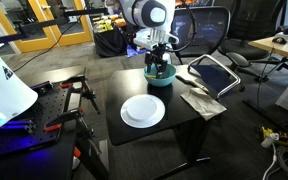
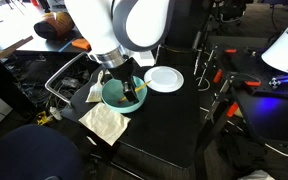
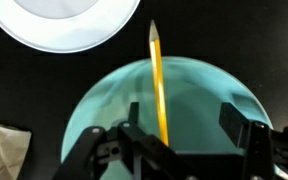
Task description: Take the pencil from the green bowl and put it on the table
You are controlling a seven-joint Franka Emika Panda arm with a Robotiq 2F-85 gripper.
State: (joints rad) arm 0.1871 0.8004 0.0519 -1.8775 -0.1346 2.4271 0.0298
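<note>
Three cameras on one small table: two stand off it, one rides your wrist.

In an exterior view you look from some way back, slightly downward, across the table [image 1: 109,90] to its far edge, where the green bowl [image 1: 159,78] sits beyond the white plate [image 1: 142,110]. In an exterior view you stand much nearer, high beside the arm [image 2: 124,30], looking down. Your wrist view looks straight down, close. All three share bowl and plate.

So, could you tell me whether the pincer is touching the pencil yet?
Apart. In the wrist view the pencil lies between the open pincer's fingers, with teal bowl showing on both sides of it.
</note>
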